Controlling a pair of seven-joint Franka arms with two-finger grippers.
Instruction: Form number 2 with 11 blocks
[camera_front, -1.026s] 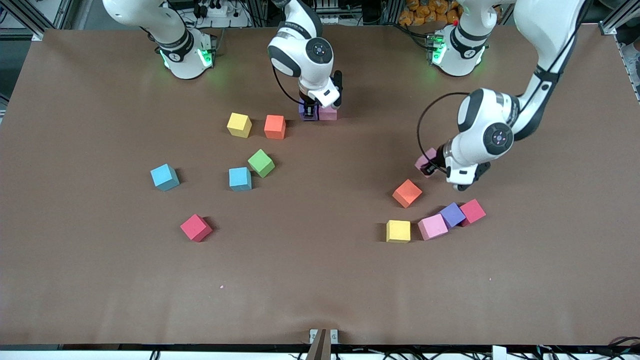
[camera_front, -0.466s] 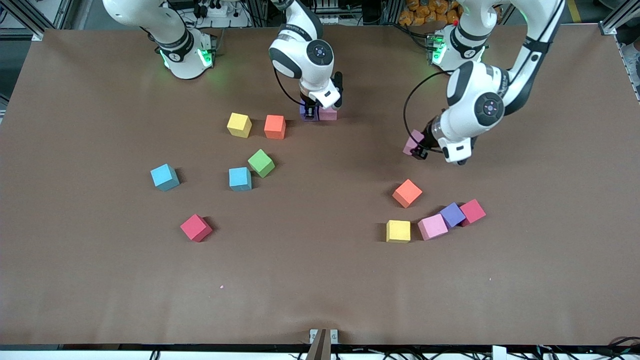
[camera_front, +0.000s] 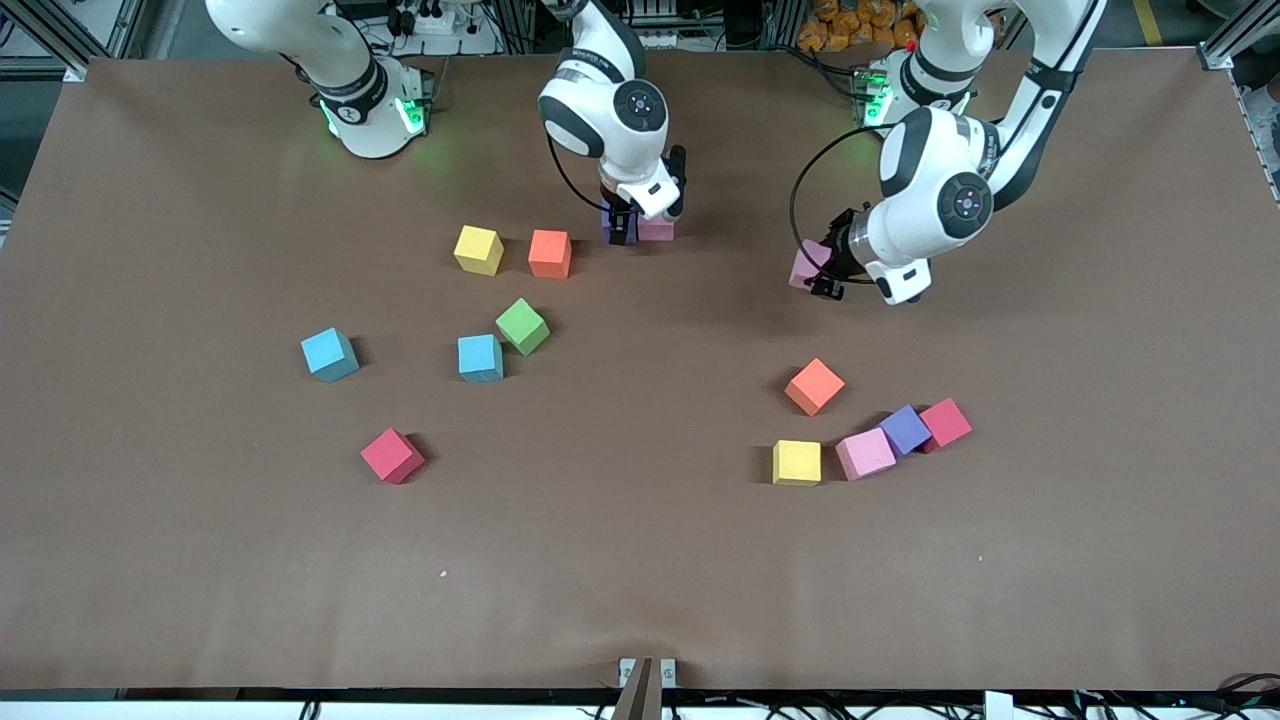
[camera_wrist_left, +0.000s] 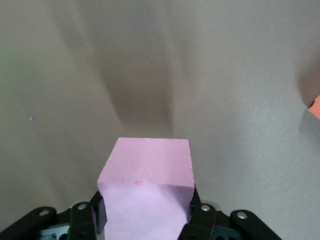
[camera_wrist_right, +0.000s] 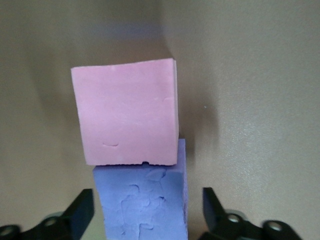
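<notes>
The left gripper (camera_front: 822, 275) hangs above the counter (camera_front: 640, 560), fingers clamping a pink block (camera_wrist_left: 146, 192). The right gripper (camera_wrist_right: 145, 210), fingers spread wide, straddles a purple block (camera_wrist_right: 142, 202) touching another pink block (camera_wrist_right: 125, 117).

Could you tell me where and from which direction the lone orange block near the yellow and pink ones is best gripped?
Take the orange block from straight above, the claw closing on two opposite flat side faces. It sits turned diagonally on the table, so the claw should rotate to match. It stands apart from its neighbours, so all sides look free.
</notes>
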